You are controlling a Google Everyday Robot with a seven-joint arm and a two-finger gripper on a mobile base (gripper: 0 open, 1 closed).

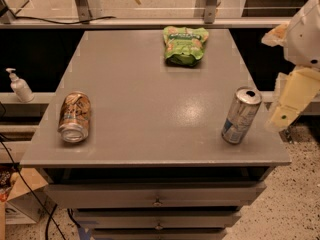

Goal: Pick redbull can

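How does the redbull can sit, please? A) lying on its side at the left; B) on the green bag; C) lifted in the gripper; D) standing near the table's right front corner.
D: the redbull can stands on its base near the right front corner of the table, while the gripper hangs beside it, just off the right edge.

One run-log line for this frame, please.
gripper: off table right edge, beside redbull can, apart | redbull can: upright, front-right | tan can: on side, front-left | green bag: far

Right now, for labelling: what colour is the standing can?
Redbull can: silver, blue patches low; camera view. Tool hangs right of it.
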